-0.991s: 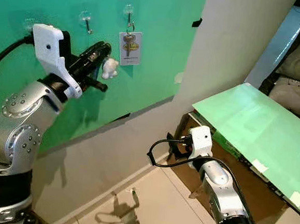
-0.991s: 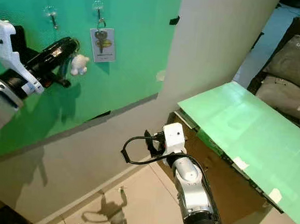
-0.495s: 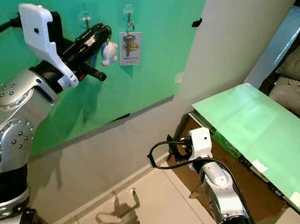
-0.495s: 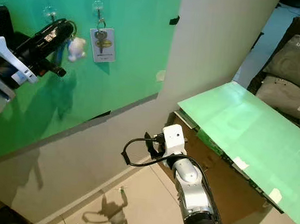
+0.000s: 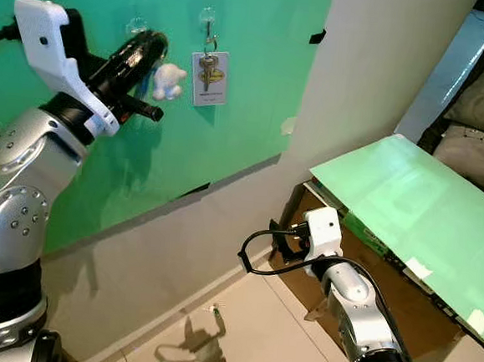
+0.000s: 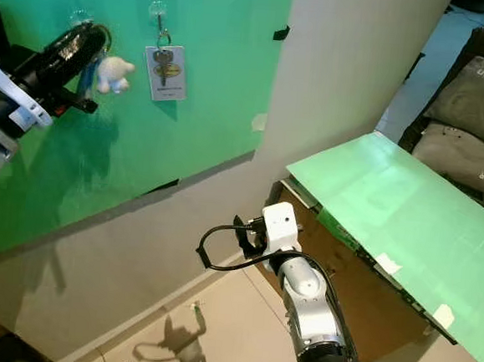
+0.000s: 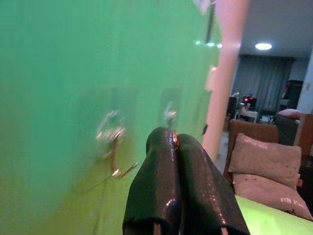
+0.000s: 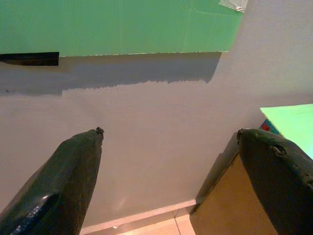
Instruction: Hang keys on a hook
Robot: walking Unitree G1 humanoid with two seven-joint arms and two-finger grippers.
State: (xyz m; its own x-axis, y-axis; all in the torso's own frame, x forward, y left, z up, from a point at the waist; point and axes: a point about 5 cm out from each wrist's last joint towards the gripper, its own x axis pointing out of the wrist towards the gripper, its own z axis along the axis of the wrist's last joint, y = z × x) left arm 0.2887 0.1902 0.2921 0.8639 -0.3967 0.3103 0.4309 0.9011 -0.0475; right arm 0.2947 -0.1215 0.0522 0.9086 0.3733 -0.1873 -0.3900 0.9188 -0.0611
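High on the green wall panel (image 5: 258, 82), at the far left of the scene, the keys (image 6: 98, 40) sit pinched in the left gripper (image 5: 156, 42), whose two black fingers (image 7: 168, 171) are pressed together around the ring; a glint of metal shows between their tips in the left wrist view. A small white plush charm (image 5: 166, 81) dangles from the ring just below and to the right of the fingertips. The gripper's tip is right at a clear adhesive hook (image 7: 113, 147) with a bent metal prong, close beside it; whether the ring touches the prong cannot be told. To the right of it, a second clear hook (image 5: 209, 19) already carries another key with a white tag (image 5: 209, 76) hanging flat against the panel.

Lower and nearer, the right gripper (image 8: 168, 142) hangs with its fingers spread wide and nothing between them, facing the plain wall below the panel's edge and a strip of black tape (image 8: 29, 58). Its silver arm (image 5: 357, 312) reaches over the tiled floor (image 5: 238, 332). On the right, a light green board (image 5: 415, 220) lies across a brown cardboard box (image 5: 360, 274). Grey cushions (image 6: 473, 124) rest at the far right.
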